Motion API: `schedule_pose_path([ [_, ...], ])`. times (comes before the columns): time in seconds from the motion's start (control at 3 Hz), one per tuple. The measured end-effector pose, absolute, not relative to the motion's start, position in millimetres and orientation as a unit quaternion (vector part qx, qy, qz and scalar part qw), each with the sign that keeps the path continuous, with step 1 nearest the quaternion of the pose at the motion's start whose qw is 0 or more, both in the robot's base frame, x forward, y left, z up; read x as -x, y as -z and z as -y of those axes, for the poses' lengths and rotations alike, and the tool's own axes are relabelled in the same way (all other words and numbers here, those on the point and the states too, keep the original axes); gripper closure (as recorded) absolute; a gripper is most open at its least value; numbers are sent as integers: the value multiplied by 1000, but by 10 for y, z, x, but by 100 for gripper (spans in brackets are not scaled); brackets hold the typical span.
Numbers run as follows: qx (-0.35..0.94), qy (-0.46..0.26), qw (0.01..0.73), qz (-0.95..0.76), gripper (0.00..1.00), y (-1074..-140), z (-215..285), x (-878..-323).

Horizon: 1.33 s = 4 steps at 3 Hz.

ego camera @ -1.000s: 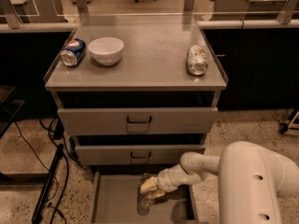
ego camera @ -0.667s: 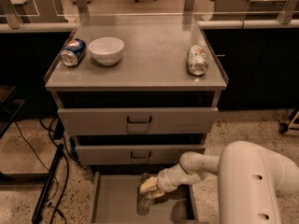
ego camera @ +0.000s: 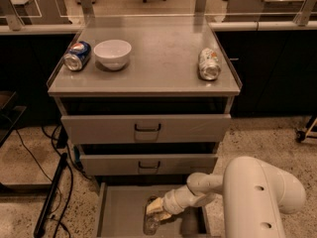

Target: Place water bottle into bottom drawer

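The bottom drawer [ego camera: 121,209] is pulled open at the foot of the grey cabinet, and its flat grey floor shows. The clear water bottle [ego camera: 150,224] is inside it, near the middle, its lower end toward the front edge. My gripper [ego camera: 156,208] reaches into the drawer from the right on a white arm and sits right against the bottle's upper part, which it partly hides.
On the cabinet top lie a blue Pepsi can [ego camera: 77,55], a white bowl [ego camera: 113,53] and a silver-white crushed can [ego camera: 209,64]. The two upper drawers [ego camera: 146,129] are a little open. Black cables [ego camera: 49,202] run over the floor at the left.
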<state>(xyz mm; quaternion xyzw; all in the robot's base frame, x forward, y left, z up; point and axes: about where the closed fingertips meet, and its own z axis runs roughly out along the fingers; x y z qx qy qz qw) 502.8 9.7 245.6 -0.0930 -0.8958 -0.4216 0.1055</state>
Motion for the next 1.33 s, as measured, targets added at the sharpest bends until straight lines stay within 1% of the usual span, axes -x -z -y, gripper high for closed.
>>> schedule_pose_path([
  [0.67, 118, 410, 107, 898, 100, -2167, -149, -5001],
  [1.0, 134, 398, 97, 902, 100, -1915, -146, -5126],
  [1.33, 135, 398, 97, 902, 100, -1912, -146, -5129],
])
